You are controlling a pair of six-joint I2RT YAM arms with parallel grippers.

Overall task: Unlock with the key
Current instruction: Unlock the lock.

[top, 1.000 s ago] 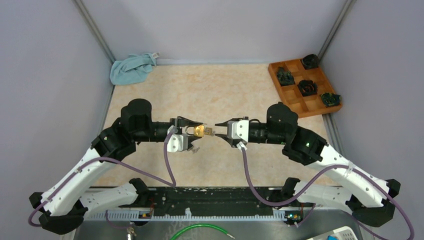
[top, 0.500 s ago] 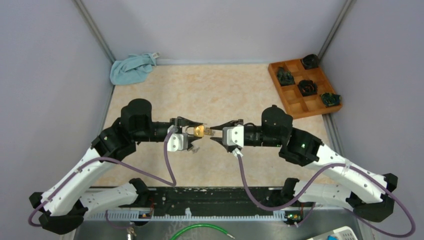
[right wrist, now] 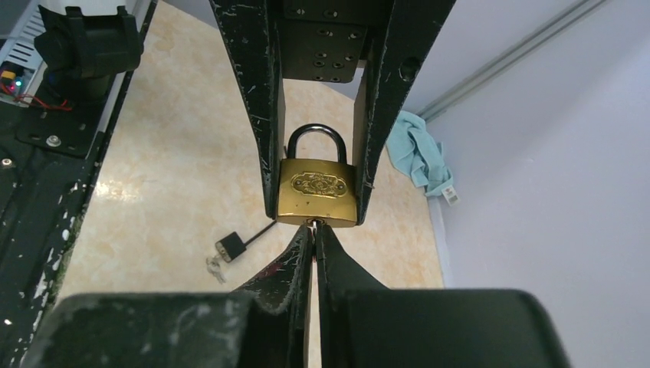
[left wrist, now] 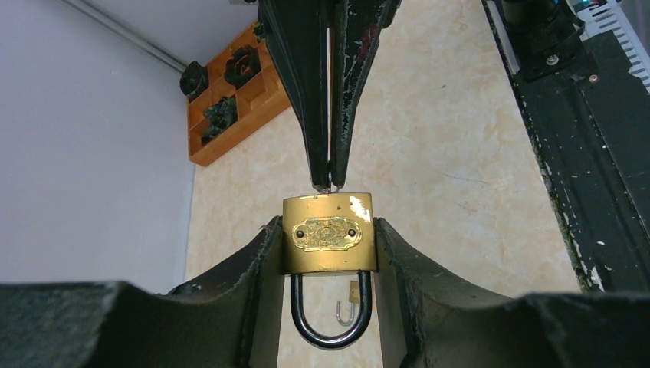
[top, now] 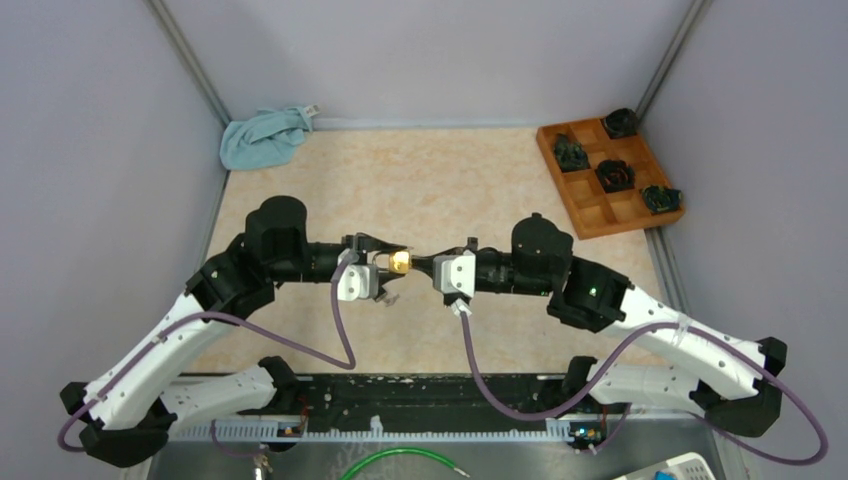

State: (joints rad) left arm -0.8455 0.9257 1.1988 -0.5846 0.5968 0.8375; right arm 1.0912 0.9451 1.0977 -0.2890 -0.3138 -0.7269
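Slippage is the risk: left gripper (top: 389, 262) clamps the padlock (left wrist: 327, 244) by its sides, right gripper (right wrist: 314, 234) pinches the key (left wrist: 331, 184); an off-axis twist could wrench either loose.

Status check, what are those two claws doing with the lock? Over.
Left gripper clamped on padlock body. Right gripper pinched shut on key at the keyhole. Shackle closed. Nothing in the way.

Beige marbled table (top: 440, 180), blue cloth (top: 262, 137) far-left corner, wooden tray (top: 598, 213) far right, perhaps 1 small padlock (right wrist: 228, 247)
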